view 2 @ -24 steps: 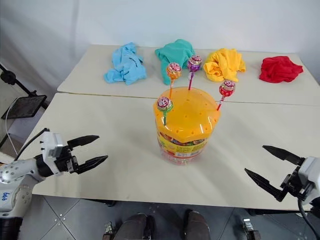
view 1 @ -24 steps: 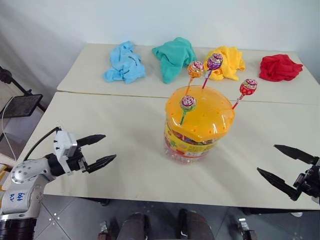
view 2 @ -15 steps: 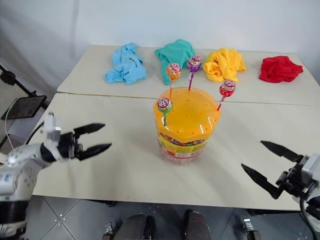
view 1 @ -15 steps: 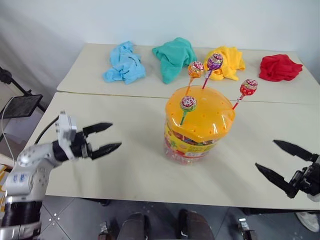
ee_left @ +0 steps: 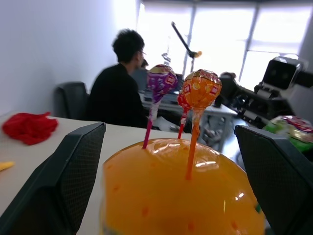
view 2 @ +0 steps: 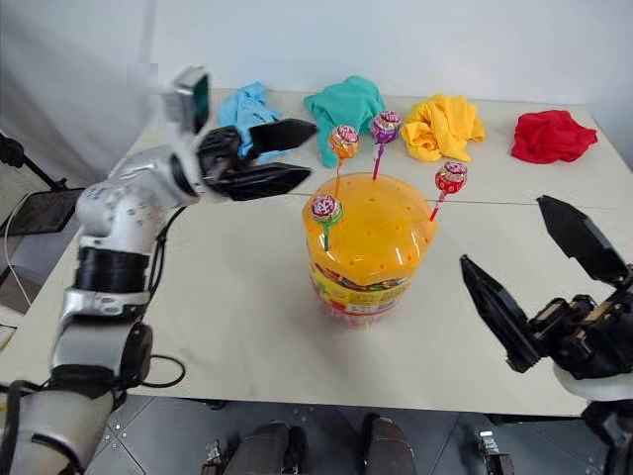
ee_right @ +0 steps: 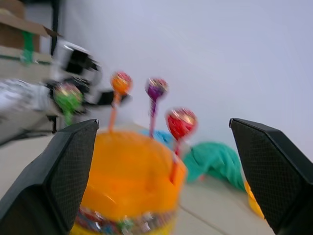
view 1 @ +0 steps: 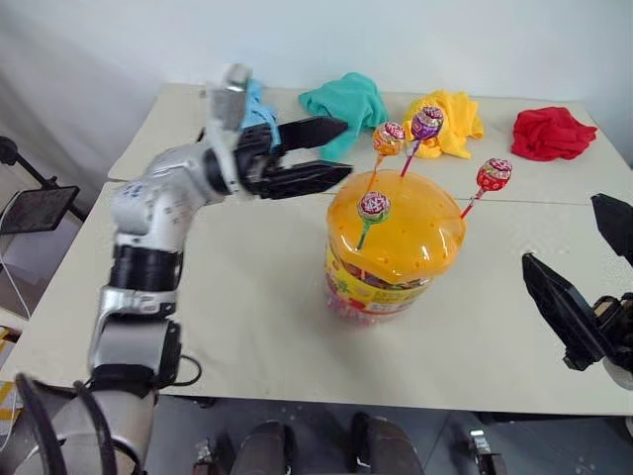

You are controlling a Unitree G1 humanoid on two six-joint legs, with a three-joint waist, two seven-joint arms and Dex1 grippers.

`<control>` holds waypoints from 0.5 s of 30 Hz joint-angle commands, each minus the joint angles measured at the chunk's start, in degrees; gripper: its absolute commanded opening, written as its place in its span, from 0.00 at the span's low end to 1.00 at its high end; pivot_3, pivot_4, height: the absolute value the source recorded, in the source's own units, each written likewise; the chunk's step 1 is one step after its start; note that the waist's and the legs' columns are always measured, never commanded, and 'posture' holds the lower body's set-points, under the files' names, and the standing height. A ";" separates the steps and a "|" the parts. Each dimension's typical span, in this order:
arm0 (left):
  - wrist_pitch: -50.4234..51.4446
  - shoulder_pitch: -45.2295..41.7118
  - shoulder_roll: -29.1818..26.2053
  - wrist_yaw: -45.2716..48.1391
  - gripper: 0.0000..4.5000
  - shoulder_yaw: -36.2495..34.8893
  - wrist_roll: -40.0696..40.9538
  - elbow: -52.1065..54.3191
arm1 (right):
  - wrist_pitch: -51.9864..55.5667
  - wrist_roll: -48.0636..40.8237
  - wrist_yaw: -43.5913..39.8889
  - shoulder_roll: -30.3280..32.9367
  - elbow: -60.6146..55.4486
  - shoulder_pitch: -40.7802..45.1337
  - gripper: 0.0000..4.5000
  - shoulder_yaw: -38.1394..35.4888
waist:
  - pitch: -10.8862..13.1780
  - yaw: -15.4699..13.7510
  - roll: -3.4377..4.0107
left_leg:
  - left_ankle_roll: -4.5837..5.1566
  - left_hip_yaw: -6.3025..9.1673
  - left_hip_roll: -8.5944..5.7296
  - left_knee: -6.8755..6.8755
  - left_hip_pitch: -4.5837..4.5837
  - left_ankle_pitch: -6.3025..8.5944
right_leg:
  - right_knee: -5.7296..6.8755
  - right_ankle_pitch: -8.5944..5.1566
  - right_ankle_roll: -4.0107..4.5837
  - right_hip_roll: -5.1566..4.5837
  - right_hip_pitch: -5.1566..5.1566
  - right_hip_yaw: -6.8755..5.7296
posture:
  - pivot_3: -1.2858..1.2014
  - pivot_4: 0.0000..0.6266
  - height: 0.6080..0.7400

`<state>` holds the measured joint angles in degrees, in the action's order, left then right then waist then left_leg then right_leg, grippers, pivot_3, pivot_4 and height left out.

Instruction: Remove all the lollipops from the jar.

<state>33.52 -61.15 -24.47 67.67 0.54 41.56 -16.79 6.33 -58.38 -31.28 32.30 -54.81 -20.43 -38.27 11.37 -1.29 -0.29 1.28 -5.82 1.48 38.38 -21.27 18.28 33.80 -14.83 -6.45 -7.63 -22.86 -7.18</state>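
From the head cameras: the jar (view 1: 394,247) stands upright near the middle of the front bench (view 1: 247,297), its domed orange lid (view 1: 401,223) on. Four lollipops are stuck by their sticks in the lid: the orange lollipop (view 1: 387,137) and the purple lollipop (view 1: 425,122) at the far side, the red lollipop (view 1: 492,173) leaning out toward the robot's right, and the pink-green lollipop (view 1: 372,205) at the near left. The left gripper (view 1: 331,153) is raised above the bench just left of the lid, pointing toward the orange lollipop, its fingers spread and holding nothing. The right gripper (view 2: 539,277) hangs off the jar's right side, near the bench's front edge, also spread and empty. On the rear bench lie four crumpled cloths: a blue cloth (view 1: 247,124), a teal cloth (view 1: 346,104), a yellow cloth (view 1: 450,119) and a red cloth (view 1: 550,133).

From the left wrist: the two spread fingers (ee_left: 63,181) frame the lid's dome, with the orange and purple lollipops upright between them and apart from both. A seated person (ee_left: 117,93) and desks show behind.

From the right wrist: the picture is smeared, but the jar appears between the open fingers (ee_right: 58,171), with four lollipops rising from it and the teal cloth beyond.
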 commanded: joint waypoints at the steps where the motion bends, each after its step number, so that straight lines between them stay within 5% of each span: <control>1: -0.24 -1.98 0.99 2.41 0.99 0.72 -1.39 -0.24 | -1.32 0.24 1.88 -0.91 -1.56 -1.01 1.00 -0.61 | 0.00 0.16 0.00 | -0.01 -0.07 0.06 -0.02 0.01 0.01 | 0.01 0.00 0.01 0.07 -0.04 0.05 | 0.52 0.24 1.00; 4: -0.06 -2.78 2.00 3.16 0.99 1.47 -2.77 -0.85 | -2.08 1.13 1.66 -1.78 -1.19 -2.39 1.00 -1.33 | 0.00 -0.08 -0.01 | -0.03 -0.14 0.09 -0.02 -0.10 0.00 | 0.14 -0.01 0.02 0.12 -0.31 0.14 | 0.52 0.24 1.00; 7: 0.47 -3.36 2.80 3.40 0.88 0.54 -2.46 -1.70 | -3.07 1.93 0.81 -2.98 -0.76 -3.83 1.00 -1.84 | 0.01 -0.17 -0.01 | -0.01 -0.24 0.08 0.08 -0.24 0.00 | 0.21 -0.01 0.02 0.13 -0.51 0.27 | 0.52 0.24 1.00; 15: 3.91 -3.23 3.87 5.37 0.35 -0.68 -0.61 -0.15 | -4.65 2.37 0.81 -3.75 0.12 -4.79 1.00 -1.79 | 0.01 -0.13 -0.01 | 0.24 -0.37 0.25 0.66 -0.42 0.15 | 0.21 -0.01 0.02 0.10 -0.55 0.51 | 0.52 0.24 1.00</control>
<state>36.85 -62.80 -20.93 72.69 1.22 39.22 -18.75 3.39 -55.63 -30.63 28.91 -53.94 -24.81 -38.62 11.37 -1.42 -0.30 1.53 -6.20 1.74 39.05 -21.69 18.43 34.00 -14.84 -6.44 -7.54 -23.42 -6.64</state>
